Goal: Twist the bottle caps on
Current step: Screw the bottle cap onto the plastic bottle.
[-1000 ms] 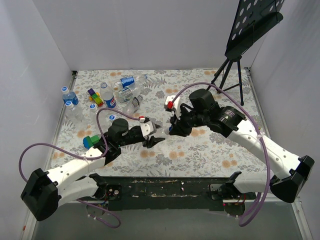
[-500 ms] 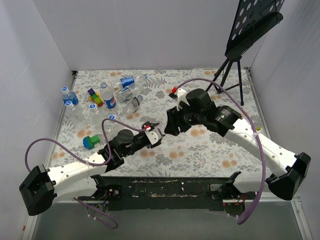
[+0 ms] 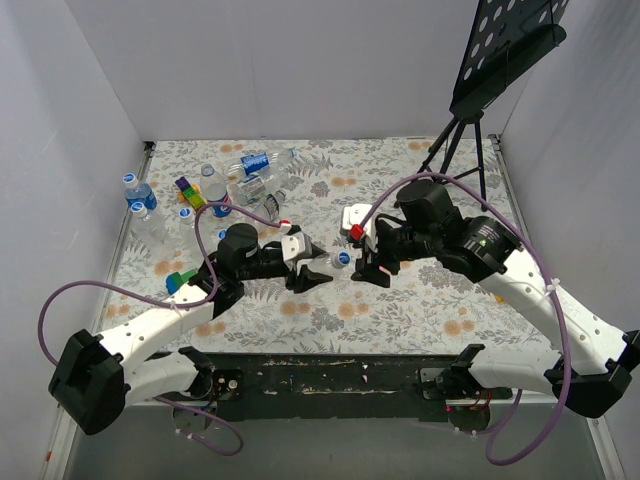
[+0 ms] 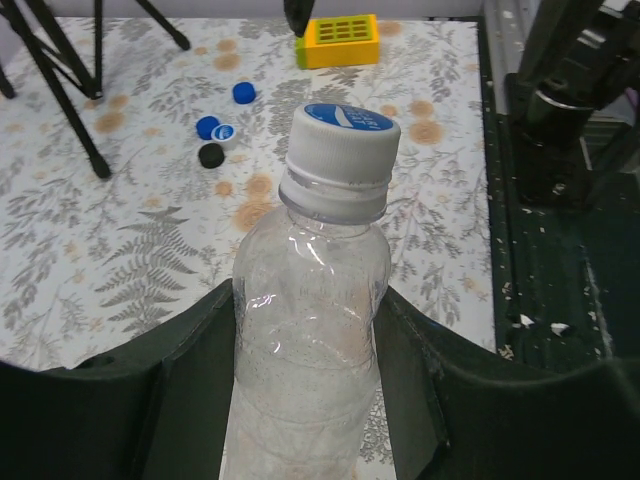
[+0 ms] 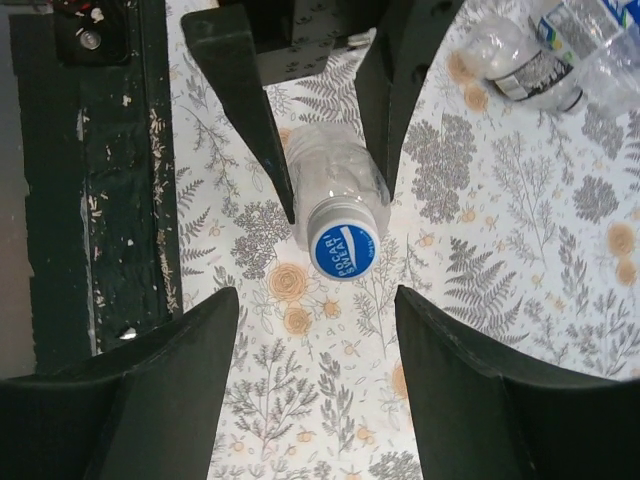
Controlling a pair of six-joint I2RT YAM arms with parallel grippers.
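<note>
Right gripper (image 5: 318, 330): jaws spread wide, hold nothing, backed off from cap (image 5: 343, 250); a second ago closed at bottle mouth. 
Cap sits on bottle (image 4: 305, 300) neck. 
Left gripper (image 3: 312, 274) clamped shut on bottle body, mid-table. 
Judgement: this cap not yet done; loose caps (image 4: 215, 128) suggest more.

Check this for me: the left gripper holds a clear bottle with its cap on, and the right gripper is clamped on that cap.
One thing is off. The right gripper is not clamped on the cap: the right wrist view shows it open, its fingers clear of the cap on both sides. The rest holds: the left gripper holds the clear bottle, cap on.
</note>
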